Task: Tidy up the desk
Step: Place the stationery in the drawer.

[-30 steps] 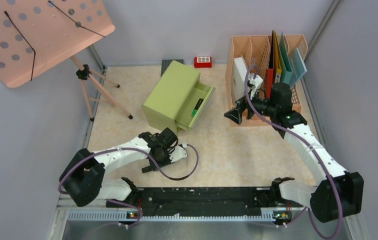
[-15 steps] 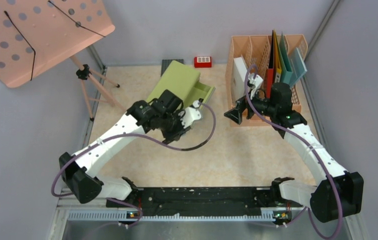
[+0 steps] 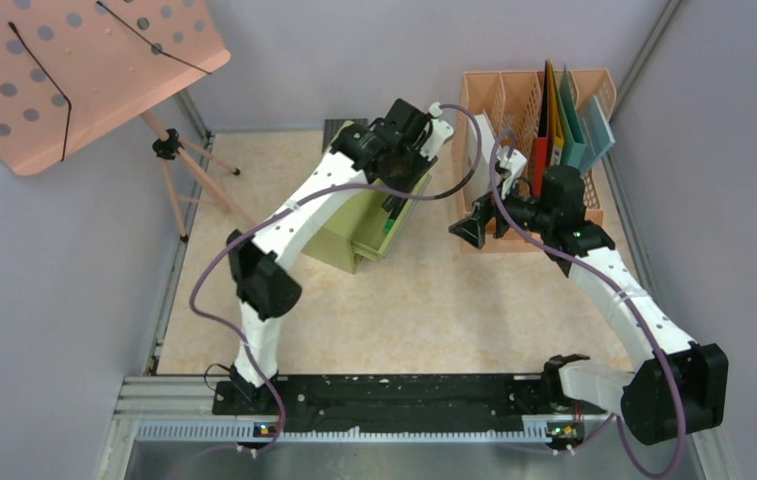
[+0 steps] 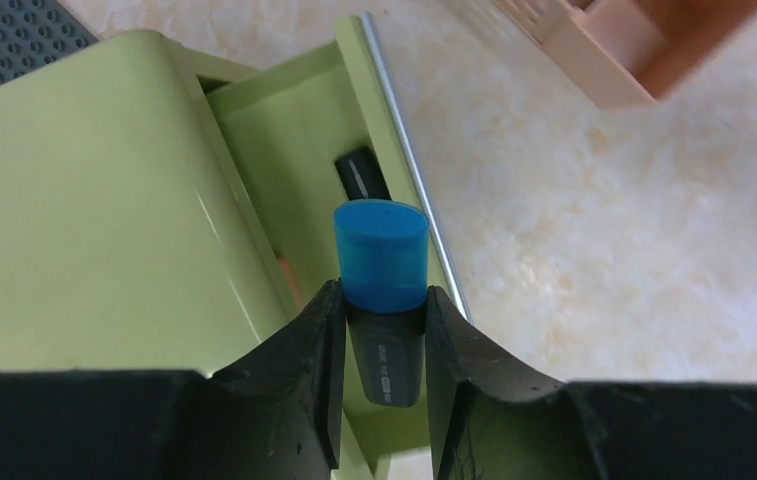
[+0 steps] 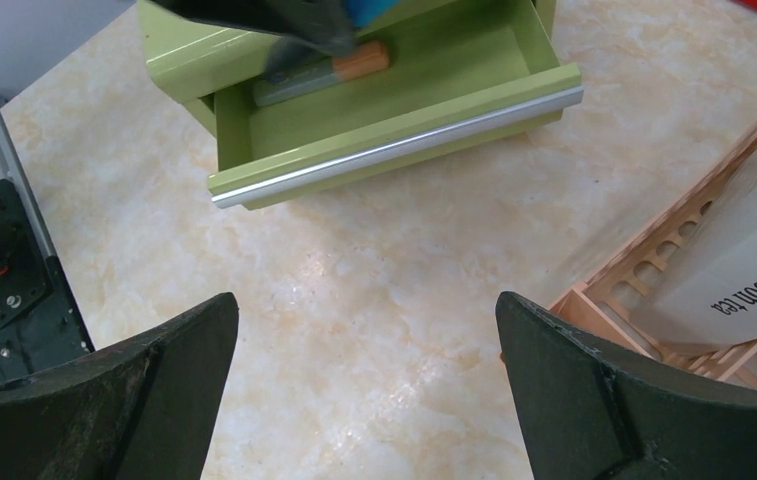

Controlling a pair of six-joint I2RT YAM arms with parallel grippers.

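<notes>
The desk [image 3: 454, 300] is a beige marble top. A green drawer cabinet [image 3: 339, 215] stands at its back middle with its drawer [image 4: 304, 130] open. My left gripper [image 3: 409, 150] hangs over the drawer, shut on a blue-capped highlighter [image 4: 381, 250] with a dark body, seen between its fingers in the left wrist view. A black marker [image 4: 362, 175] lies in the drawer, and the right wrist view shows an orange-ended one [image 5: 359, 62] there. My right gripper [image 3: 469, 232] is open and empty over bare desk [image 5: 374, 300], beside the peach organizer.
A peach file organizer [image 3: 529, 110] with folders and a white book [image 3: 481, 150] stands at the back right. A red block [image 3: 406, 123] and a dark grey plate [image 3: 339, 128] lie by the back wall. A peach perforated board [image 3: 74, 70] on a tripod [image 3: 204, 180] stands at the left.
My left arm has swung from the desk's near left up and back to above the open drawer. The right arm has not moved.
</notes>
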